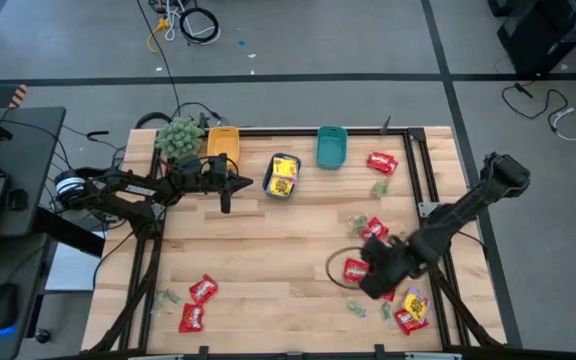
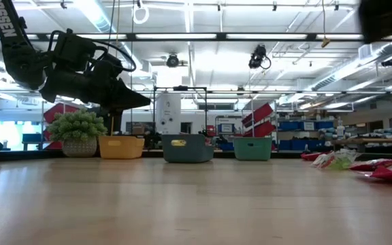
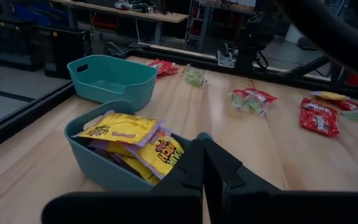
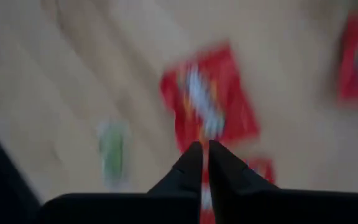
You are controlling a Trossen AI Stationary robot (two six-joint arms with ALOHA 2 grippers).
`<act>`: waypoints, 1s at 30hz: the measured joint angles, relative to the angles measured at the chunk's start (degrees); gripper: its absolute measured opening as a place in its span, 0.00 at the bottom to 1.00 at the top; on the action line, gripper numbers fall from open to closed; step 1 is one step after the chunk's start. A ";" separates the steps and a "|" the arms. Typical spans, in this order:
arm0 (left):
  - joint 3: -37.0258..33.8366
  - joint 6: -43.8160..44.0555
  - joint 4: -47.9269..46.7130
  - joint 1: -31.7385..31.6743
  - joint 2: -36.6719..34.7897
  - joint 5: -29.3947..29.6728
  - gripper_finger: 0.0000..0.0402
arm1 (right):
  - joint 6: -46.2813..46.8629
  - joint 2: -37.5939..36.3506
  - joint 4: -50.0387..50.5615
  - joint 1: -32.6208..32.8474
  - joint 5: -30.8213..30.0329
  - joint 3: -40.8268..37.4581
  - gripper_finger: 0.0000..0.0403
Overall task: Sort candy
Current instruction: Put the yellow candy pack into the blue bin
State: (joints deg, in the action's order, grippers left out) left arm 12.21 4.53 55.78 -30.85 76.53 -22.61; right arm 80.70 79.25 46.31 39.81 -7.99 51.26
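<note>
Red, yellow and pale green candy packets lie scattered on the wooden table (image 1: 268, 250). The blue bin (image 1: 282, 176) holds several yellow packets (image 3: 135, 140). The orange bin (image 1: 222, 143) and the teal bin (image 1: 331, 146) stand beside it along the far edge. My left gripper (image 1: 248, 181) hovers shut and empty just left of the blue bin, and its shut fingers (image 3: 204, 155) show in the left wrist view. My right gripper (image 1: 368, 272) is low over the right half of the table, nearly shut and empty above the red packets (image 1: 356, 268). My right gripper (image 4: 204, 149) holds nothing, pointing down and slanting. Red shows in the thin slit between the fingers. A red packet lies on the table ahead of the fingertips.
A fuzzy green plant ball (image 1: 179, 138) sits left of the orange bin. More candy lies near the right edge (image 1: 382, 162), near the right front (image 1: 411, 310) and at the left front (image 1: 196, 305). A dark frame rail (image 1: 420, 180) runs along the right side. Bare wood spans the middle.
</note>
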 joint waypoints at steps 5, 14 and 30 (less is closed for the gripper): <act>0.00 0.02 -0.50 0.00 0.02 0.00 0.00 | 11.04 1.96 -0.28 7.90 7.38 -0.06 0.21; 0.00 -1.23 -0.47 0.00 0.02 0.02 0.00 | 17.99 9.61 -4.60 14.65 18.85 -0.06 0.54; 0.00 -1.25 -0.40 0.00 0.02 0.04 0.00 | 12.28 14.08 -0.32 14.62 22.71 1.01 0.03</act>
State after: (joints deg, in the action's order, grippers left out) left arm 12.21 3.28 55.37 -30.85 76.55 -22.57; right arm 92.99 93.33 45.99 54.43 14.72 52.27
